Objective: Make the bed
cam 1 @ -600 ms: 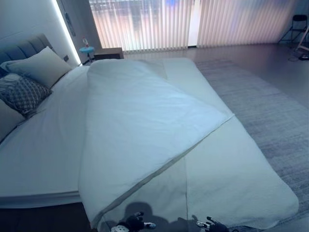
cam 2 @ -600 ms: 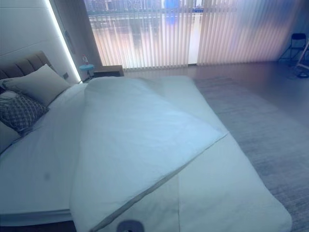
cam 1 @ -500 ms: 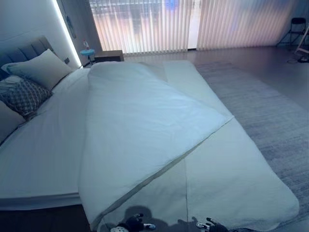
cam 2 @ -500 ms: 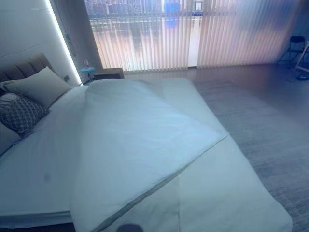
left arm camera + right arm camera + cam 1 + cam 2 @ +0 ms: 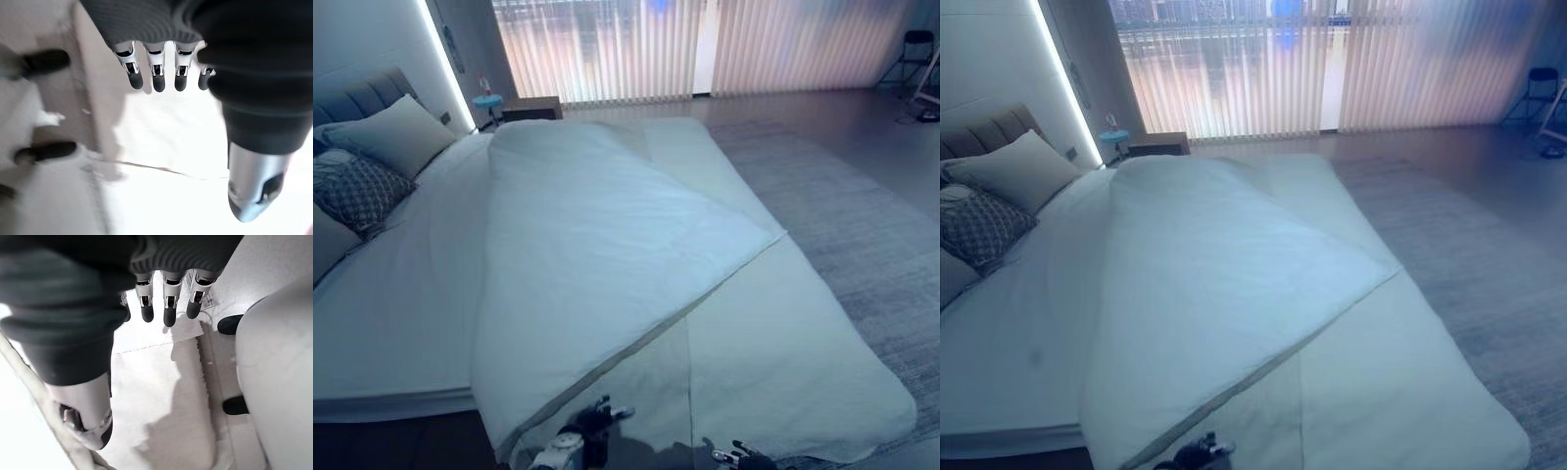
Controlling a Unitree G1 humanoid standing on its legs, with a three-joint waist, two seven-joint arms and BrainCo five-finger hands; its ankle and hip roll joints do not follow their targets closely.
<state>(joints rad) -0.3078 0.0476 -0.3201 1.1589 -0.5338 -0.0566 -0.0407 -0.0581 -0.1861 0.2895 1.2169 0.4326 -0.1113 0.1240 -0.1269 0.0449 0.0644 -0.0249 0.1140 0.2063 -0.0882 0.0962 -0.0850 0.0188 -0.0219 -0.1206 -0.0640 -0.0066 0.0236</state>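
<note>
Where frame cuts off, right hand [image 5: 736,456], half-hidden.

place: bedroom | cues: bed [image 5: 401,323] with pillows [image 5: 396,132], bedside table [image 5: 530,106], blinds [image 5: 607,49] across window

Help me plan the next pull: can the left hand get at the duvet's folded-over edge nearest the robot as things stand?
Probably yes. The left hand hangs open just above the duvet, beside its near folded edge, with nothing between them.
</note>
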